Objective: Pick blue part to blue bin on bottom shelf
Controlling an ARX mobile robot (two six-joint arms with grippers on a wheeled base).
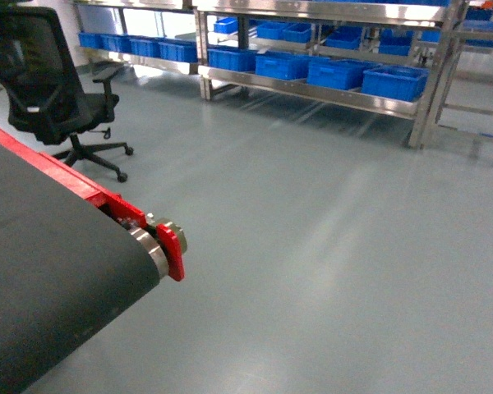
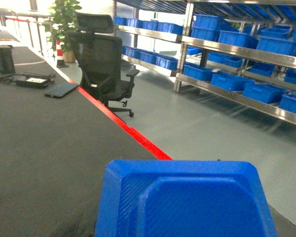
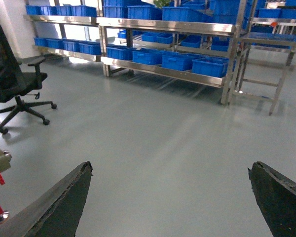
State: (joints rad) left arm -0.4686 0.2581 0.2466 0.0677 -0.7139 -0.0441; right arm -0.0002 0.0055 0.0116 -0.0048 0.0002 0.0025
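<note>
Right wrist view: right gripper (image 3: pixel 170 197) hangs above the grey floor (image 3: pixel 153 133), jaws spread wide, holding nothing | steel rack (image 3: pixel 163 69) with blue bins well beyond it | left wrist view: a blue object (image 2: pixel 185 200) fills the foreground over the dark belt (image 2: pixel 34 143); left gripper is holding it | blue part visible.

A black office chair (image 1: pixel 53 90) stands on the grey floor (image 1: pixel 329 230); a potted plant (image 2: pixel 64 22) beyond it.
</note>
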